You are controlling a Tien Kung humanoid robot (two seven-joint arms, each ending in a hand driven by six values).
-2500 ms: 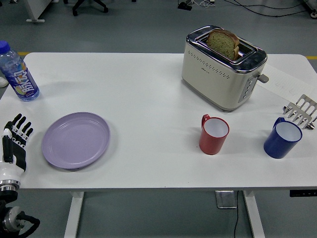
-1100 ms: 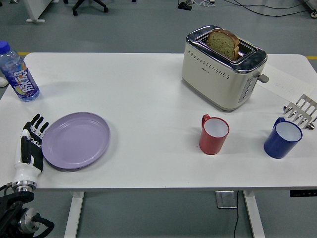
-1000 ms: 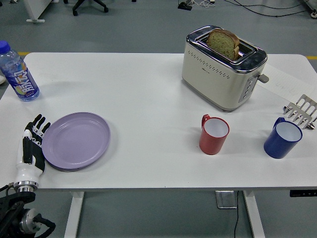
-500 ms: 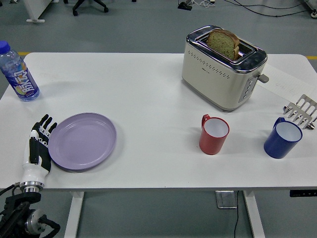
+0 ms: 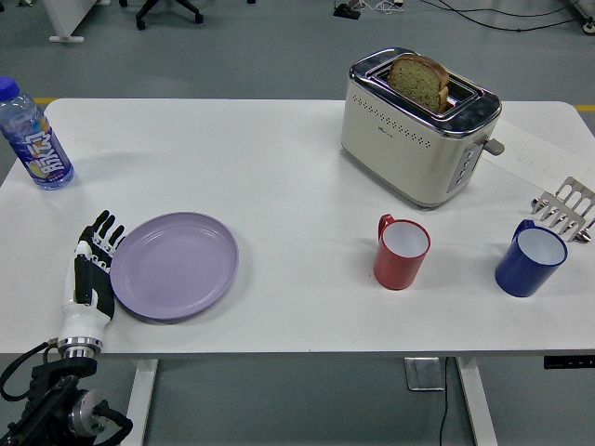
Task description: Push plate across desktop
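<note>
White tabletop (image 5: 279,186) fills most of the scene, and the cream-and-chrome toaster (image 5: 418,130) toward its far right side is the easiest thing to steer by. A slice of brown bread (image 5: 420,80) stands up out of one of its slots.

Well off to the toaster's left and nearer the front edge lies the lilac plate (image 5: 175,266), flat on the table and empty. Against the plate's left rim is the robot's left hand (image 5: 91,274), its black fingers (image 5: 102,232) stretched out straight and close together, pointing away from the front edge, gripping nothing; the side of the hand lies along the rim, touching it or as good as. Its white wrist hangs over the table's front edge, with the arm and a black cable below.

Far left of the toaster, near the table's back left corner, a clear drinks bottle (image 5: 33,139) with a blue cap stands upright. In front of the toaster sits a red mug (image 5: 402,251), white inside, handle turned to the left. To the right of that mug is a blue mug (image 5: 530,258). Beyond the blue mug, by the table's right edge, lies a small metal rack (image 5: 563,206).
</note>
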